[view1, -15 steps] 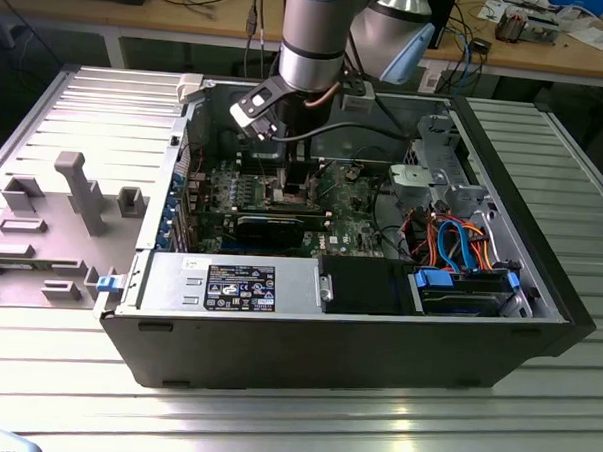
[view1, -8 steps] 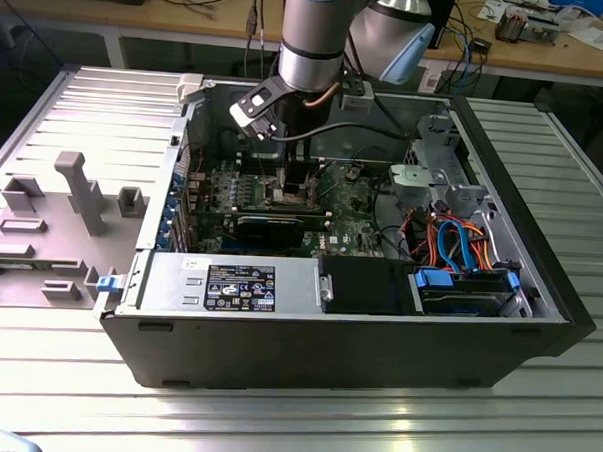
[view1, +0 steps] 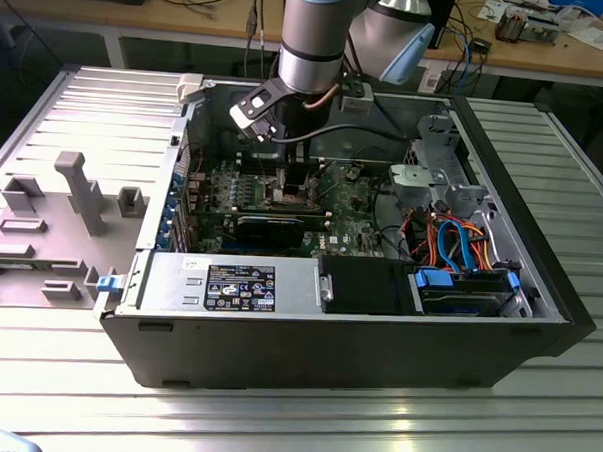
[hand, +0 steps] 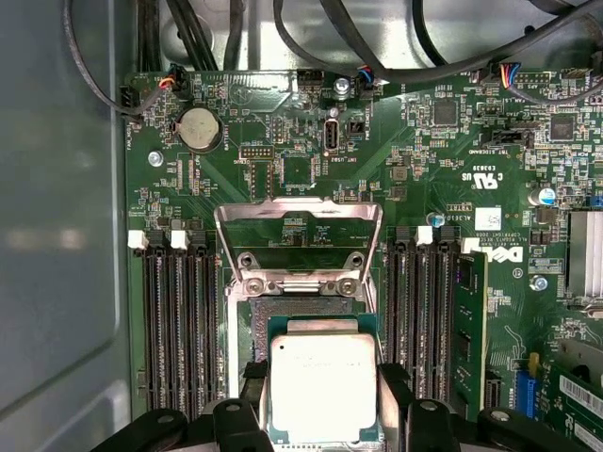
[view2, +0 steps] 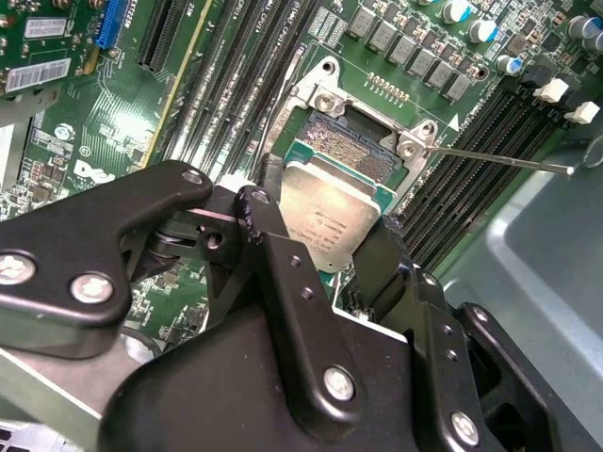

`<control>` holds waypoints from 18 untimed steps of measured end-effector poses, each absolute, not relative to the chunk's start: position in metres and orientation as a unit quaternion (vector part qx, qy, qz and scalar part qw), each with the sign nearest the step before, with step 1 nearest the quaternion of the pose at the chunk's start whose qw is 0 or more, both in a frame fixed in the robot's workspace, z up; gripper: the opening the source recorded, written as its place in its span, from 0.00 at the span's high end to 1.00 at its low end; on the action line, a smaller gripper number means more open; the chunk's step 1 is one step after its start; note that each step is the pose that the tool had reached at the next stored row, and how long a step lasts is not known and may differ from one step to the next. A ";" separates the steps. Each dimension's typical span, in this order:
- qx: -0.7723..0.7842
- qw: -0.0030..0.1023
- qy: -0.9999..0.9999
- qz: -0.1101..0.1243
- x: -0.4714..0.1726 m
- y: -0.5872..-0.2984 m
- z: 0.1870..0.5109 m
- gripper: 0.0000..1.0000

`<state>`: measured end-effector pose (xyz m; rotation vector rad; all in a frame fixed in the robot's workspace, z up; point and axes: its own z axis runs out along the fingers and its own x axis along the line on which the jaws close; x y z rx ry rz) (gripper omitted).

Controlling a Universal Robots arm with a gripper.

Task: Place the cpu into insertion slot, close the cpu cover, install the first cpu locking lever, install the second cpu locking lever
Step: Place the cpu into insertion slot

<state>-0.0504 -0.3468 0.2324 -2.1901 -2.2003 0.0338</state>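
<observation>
Inside the open computer case (view1: 326, 347), the end effector (hand: 323, 388) clenched the cpu (hand: 323, 381) over the insertion slot (hand: 300, 305), where any tilt might jam it.

A coin battery (hand: 200, 128) and memory slots (hand: 174, 320) sit on the green motherboard (hand: 424, 160).

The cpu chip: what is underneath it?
The insertion slot lies under the cpu that the end effector holds. Its dark pin field shows past the chip's edge; the rest is covered.
</observation>
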 end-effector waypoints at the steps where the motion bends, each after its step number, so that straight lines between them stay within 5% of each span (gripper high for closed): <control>1: -0.705 0.018 -0.709 0.011 -0.050 -0.347 0.232 0.45; 18: -0.705 0.018 -0.709 0.011 -0.051 -0.347 0.227 0.45</control>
